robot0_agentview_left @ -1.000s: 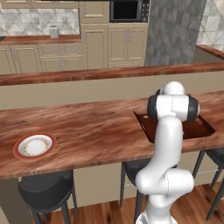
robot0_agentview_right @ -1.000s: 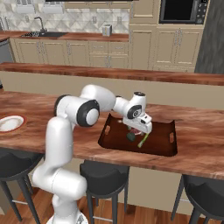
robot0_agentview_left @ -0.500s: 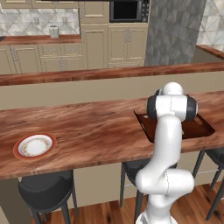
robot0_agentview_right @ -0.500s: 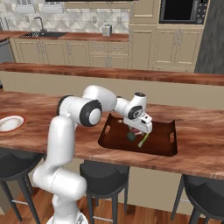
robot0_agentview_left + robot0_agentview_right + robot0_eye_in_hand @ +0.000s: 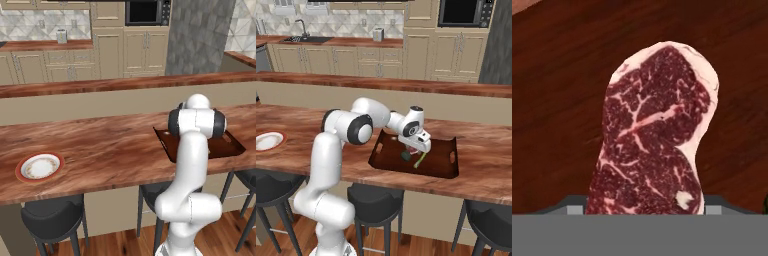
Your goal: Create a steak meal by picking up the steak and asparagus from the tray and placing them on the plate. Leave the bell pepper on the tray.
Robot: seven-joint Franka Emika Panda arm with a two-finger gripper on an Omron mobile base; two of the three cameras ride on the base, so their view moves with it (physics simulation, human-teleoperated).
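The tool [image 5: 415, 148] sits low over the tray [image 5: 441, 165] and its jaws, fully wide a moment ago, are narrowing around the steak [image 5: 654, 135], which lies on the tray floor. Whether they grip it yet I cannot tell; the asparagus [image 5: 420, 160] and bell pepper [image 5: 405, 156] wait beside it, with the plate [image 5: 39, 167] well apart on the table [image 5: 110, 150]

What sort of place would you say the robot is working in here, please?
It looks like a rendered home kitchen: a built-in microwave sits among cream cabinets, a sink with faucet lies along the back counter, and bar stools stand under a long wooden counter.
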